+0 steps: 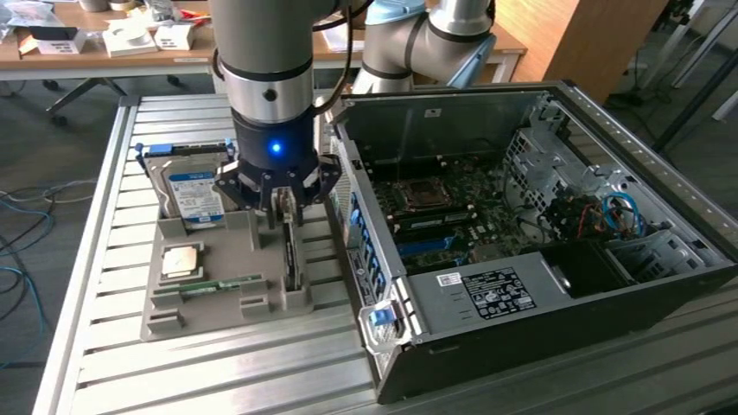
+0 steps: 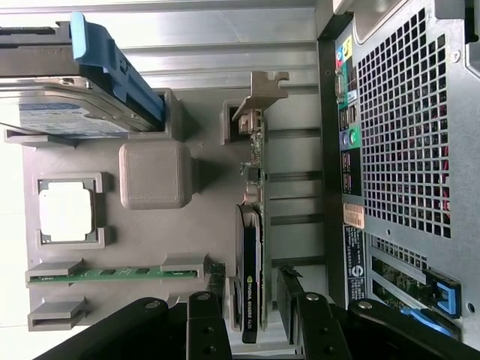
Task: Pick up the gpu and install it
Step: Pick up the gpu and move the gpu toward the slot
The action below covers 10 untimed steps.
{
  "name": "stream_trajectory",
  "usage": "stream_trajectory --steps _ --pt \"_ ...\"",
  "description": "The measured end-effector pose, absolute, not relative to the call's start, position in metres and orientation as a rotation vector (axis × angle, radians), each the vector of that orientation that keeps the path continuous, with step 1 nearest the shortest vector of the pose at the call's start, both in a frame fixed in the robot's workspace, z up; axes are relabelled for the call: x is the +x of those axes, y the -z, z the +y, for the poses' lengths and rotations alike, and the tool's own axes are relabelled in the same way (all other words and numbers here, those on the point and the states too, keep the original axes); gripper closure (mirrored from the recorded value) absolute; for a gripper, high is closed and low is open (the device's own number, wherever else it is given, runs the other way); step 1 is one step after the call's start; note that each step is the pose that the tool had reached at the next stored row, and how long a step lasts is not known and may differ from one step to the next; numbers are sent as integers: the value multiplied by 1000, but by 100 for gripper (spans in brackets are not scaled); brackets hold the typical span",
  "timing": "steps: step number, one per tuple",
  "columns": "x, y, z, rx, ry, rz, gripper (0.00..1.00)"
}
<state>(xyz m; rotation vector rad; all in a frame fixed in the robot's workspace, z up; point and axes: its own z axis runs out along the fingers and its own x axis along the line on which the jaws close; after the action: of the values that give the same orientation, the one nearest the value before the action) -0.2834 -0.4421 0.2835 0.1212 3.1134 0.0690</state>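
The gpu (image 1: pixel 290 259) is stood on its long edge in a slot of the grey tray (image 1: pixel 171 325), which is laid on the metal desk (image 1: pixel 231 367). A silver bracket (image 2: pixel 264 88) is seen at the end of the card away from the fingers. The end effector (image 1: pixel 285 212) is held right over the card and is released. One finger (image 2: pixel 208 319) is placed on each side of the card, with a small gap left on both sides. Nothing is gripped. A hard drive (image 1: pixel 194 194), a square chip (image 1: pixel 182 259) and a green memory stick (image 1: pixel 207 286) are also kept in the tray. The open computer case (image 1: pixel 542 346) is set just beside the tray, at the exterior view's right.
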Motion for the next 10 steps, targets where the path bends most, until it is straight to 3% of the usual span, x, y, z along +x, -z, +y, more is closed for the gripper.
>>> stream_trajectory --steps 10 --pt "-282 -278 -442 121 -69 3113 58"
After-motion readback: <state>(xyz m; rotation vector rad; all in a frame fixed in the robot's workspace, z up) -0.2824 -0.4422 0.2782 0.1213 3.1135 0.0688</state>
